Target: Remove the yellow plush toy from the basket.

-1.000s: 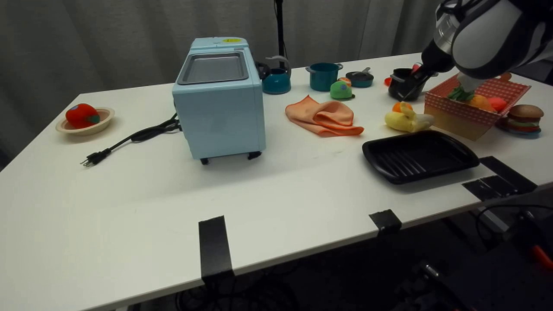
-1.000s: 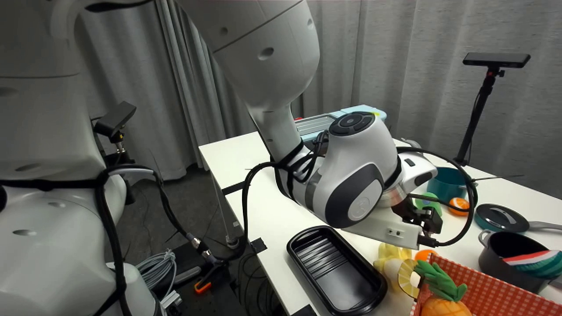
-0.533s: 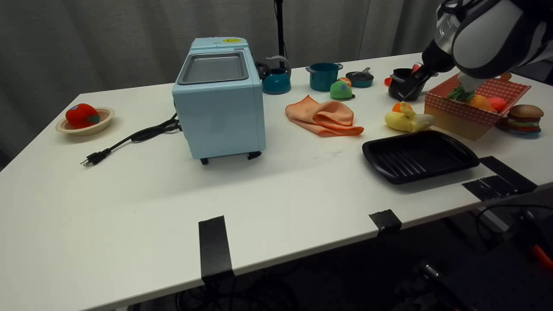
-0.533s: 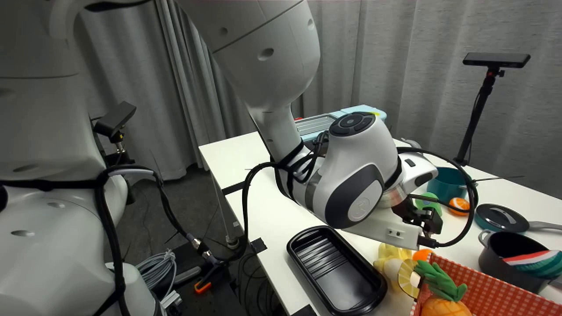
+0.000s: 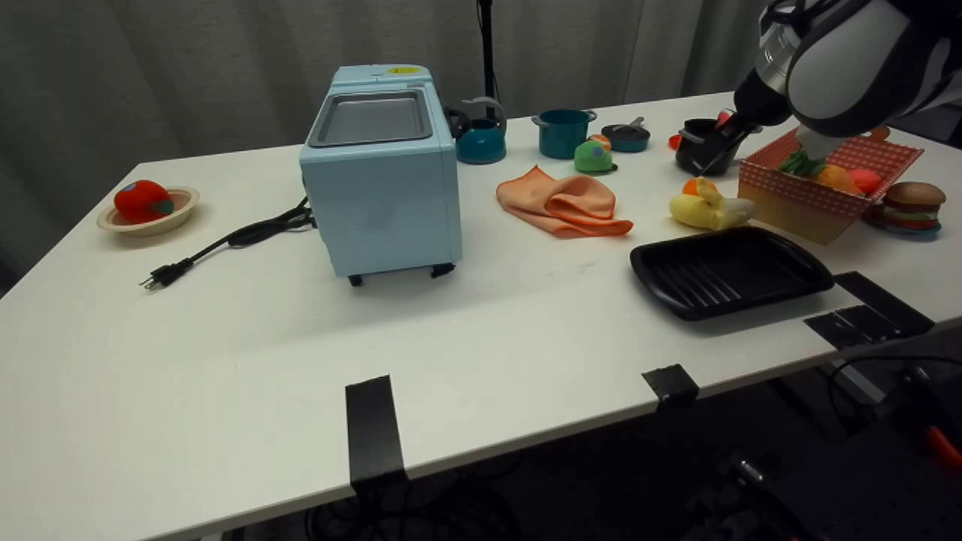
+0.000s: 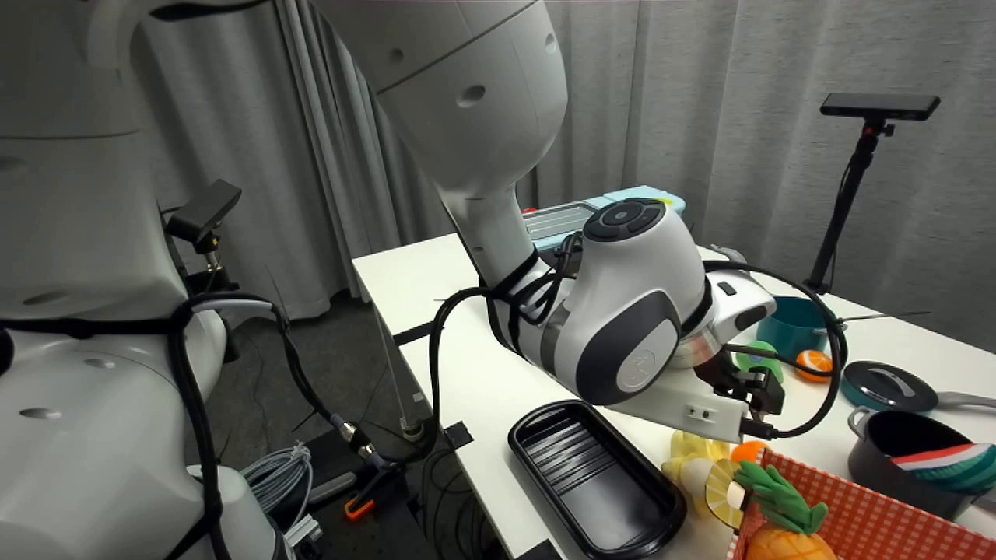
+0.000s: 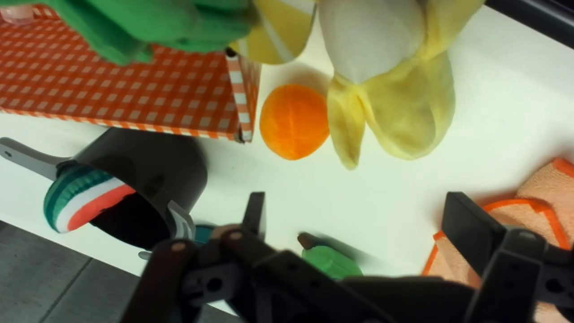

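- The hand is nearest in the wrist view: its jaws stand wide apart and have hold of nothing, with white table and part of a green toy showing between. In an exterior view its tips are hard to make out, dark against the black pot.
- Beyond it, the yellow plush toy lies on the table, outside the basket and just beside it; whether the two touch I cannot tell. The wrist view's top edge cuts the toy off.
- The toy's long axis runs up and down the wrist view: loose yellow flaps toward the hand, pale end away from it. In an exterior view a lemon-slice shape covers part of that pale end.
- An orange ball sits by the flaps, touching or nearly so.
- The basket runs out of the wrist view at left; blurred green leaves hide some of it.
- On the toy's other side, the black tray shows only a corner in the wrist view.
- Farther off, the orange cloth is cut by the wrist view's right edge.
- Farther still, the pale blue appliance is mostly hidden behind the arm in an exterior view.
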`<action>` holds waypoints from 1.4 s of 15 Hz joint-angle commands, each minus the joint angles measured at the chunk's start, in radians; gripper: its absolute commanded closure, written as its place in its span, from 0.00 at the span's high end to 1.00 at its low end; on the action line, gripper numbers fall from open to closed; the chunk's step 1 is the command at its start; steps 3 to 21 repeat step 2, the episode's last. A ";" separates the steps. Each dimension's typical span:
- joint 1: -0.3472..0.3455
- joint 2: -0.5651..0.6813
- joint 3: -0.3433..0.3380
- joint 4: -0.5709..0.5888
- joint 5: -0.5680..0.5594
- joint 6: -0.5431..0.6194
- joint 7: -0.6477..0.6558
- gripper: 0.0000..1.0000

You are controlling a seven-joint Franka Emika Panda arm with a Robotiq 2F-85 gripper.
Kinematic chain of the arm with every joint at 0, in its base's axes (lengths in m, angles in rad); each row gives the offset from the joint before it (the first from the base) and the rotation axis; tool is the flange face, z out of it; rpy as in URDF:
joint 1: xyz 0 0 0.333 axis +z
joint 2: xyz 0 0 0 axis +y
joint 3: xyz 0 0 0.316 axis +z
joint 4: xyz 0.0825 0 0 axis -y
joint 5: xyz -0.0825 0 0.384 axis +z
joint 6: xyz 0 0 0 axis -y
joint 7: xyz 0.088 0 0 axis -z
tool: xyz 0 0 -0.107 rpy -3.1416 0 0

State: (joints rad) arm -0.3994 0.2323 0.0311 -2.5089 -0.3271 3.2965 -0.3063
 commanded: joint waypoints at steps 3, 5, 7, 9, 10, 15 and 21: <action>0.000 0.000 0.000 0.000 0.000 0.000 0.000 1.00; 0.000 0.000 0.000 0.000 0.000 0.000 0.000 1.00; 0.000 0.000 0.000 0.000 0.000 0.000 0.000 1.00; 0.000 0.000 0.000 0.000 0.000 0.000 0.000 1.00; 0.000 0.000 0.000 0.000 0.000 0.000 0.000 1.00; 0.000 0.000 0.000 0.000 0.000 0.000 0.000 1.00; 0.000 0.000 0.000 0.000 0.000 0.000 0.000 1.00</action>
